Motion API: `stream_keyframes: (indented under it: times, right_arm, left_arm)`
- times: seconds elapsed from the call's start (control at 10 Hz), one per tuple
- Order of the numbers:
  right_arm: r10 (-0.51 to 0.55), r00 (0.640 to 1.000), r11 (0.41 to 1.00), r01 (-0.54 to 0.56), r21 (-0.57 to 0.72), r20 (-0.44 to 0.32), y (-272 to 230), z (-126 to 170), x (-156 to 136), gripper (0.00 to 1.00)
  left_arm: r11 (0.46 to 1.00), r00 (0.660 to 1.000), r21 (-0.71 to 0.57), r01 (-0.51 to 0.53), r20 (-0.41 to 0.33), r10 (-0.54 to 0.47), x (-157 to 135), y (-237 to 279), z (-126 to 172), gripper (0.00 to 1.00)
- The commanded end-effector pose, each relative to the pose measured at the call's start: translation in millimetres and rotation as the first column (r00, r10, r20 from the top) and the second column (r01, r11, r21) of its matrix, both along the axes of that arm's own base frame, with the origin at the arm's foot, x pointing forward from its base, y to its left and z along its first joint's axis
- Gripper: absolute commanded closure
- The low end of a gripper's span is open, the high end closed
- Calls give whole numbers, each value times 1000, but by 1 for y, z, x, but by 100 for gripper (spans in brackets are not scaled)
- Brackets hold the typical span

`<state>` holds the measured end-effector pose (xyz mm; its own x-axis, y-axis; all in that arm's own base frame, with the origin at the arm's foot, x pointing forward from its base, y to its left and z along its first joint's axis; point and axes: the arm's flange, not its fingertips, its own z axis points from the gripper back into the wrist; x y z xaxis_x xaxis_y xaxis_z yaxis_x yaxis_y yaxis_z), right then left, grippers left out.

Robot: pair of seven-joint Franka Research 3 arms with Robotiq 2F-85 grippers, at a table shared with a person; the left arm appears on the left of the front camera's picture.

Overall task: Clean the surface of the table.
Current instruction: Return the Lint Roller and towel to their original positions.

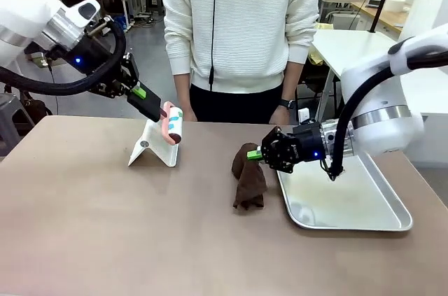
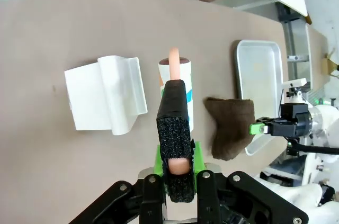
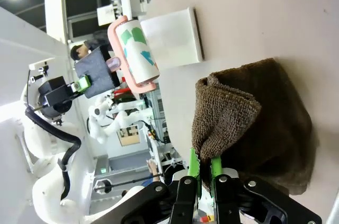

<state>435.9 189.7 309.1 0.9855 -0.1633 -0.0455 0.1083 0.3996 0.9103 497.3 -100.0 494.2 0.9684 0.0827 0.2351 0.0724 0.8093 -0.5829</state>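
The wide brown bench (image 1: 105, 226) looks bare and unwiped as yet, with the right gripper (image 1: 257, 154) clamped on a brown cloth (image 1: 249, 178) beside the tray (image 1: 392, 224) near its right edge, and the left gripper (image 1: 155, 108) pinching a lint roller (image 1: 172, 125) above the white stand (image 1: 155, 145) toward the far edge.

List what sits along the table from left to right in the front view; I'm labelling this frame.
White stand → lint roller, held above it by the left gripper → brown cloth, pinched at its top by the right gripper → metal tray.
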Motion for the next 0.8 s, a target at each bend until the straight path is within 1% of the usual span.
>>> stream_keyframes:
  times: [0.0,0.4,0.5,0.6,0.7]
  right_arm:
    - [3,1000,1000,-3,-7,6,1,2,-5,91]
    - [3,1000,1000,-3,-7,6,1,2,-5,91]
    - [3,1000,1000,-3,-3,-3,-1,-1,-1,91]
    - [-41,999,998,42,-43,18,12,10,6,91]
    - [-38,999,997,40,-61,37,25,19,14,91]
  left_arm:
    - [1000,1000,4,8,7,-8,-3,2,0,78]
    - [1000,1000,4,8,7,-8,-3,2,0,78]
    - [1000,1000,-1,1,-2,-1,0,0,-1,78]
    - [998,999,56,-37,-25,38,2,-5,-3,78]
    - [993,998,108,-52,-36,56,7,-15,-5,78]
